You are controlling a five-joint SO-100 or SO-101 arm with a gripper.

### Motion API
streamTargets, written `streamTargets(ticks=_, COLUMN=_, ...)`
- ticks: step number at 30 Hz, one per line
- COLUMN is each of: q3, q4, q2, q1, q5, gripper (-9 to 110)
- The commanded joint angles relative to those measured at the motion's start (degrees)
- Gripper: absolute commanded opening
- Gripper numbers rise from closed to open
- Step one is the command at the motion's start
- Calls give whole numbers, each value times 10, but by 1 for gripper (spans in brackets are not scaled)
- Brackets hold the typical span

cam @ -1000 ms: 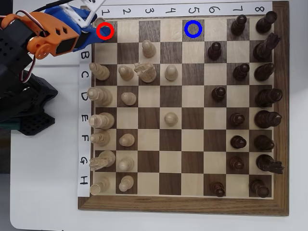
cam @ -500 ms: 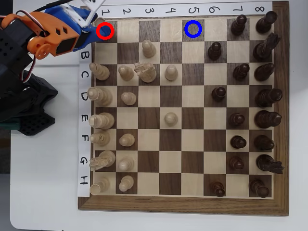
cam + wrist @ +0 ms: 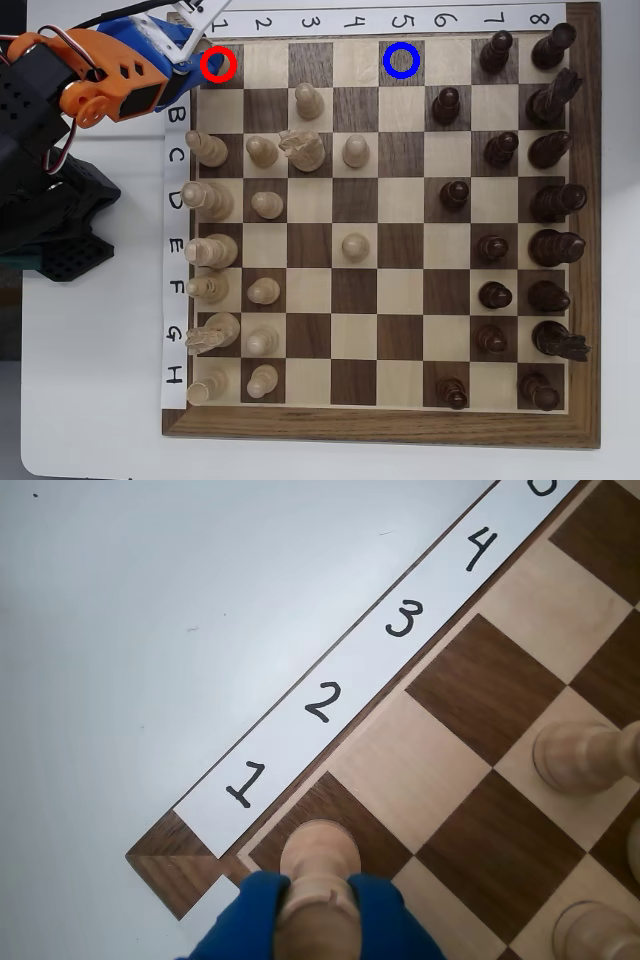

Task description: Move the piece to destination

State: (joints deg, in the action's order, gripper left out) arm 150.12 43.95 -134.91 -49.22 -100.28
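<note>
My hand (image 3: 318,920) had its two blue fingers (image 3: 250,910) closed around the piece (image 3: 318,865), one on each side of its body just below the flat round top; in the wrist view it stood at the bottom middle of the frame, on the dark corner square beside the paper "1". In the overhead view that corner, ringed in red (image 3: 219,64) at the upper left, was mostly hidden under my arm, so I could not tell whether the base was touching the board (image 3: 380,425). I judged the piece light, hard and smooth, turned wood that will not give but could slip or pivot between the pads; a hold low on the waist seemed safer than the cap. The destination (image 3: 401,61), the dark square with the blue ring, lay along the same top row, well to the right; the squares between looked bare, with one pale pawn (image 3: 309,100) in the row below and dark pieces (image 3: 446,104) past the ring. The number strip (image 3: 330,695) and the board's rim ran close along the top, then open desk (image 3: 150,600).
</note>
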Motion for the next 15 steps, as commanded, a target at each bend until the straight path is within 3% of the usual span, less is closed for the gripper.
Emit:
streamTargets(ticks=1, q3=-3, q4=-31, q2=-22, q1=19, q5=-247, gripper=0)
streamTargets(ticks=15, q3=-111, q4=76, q2=-81, q1=24, q5=-237, gripper=0)
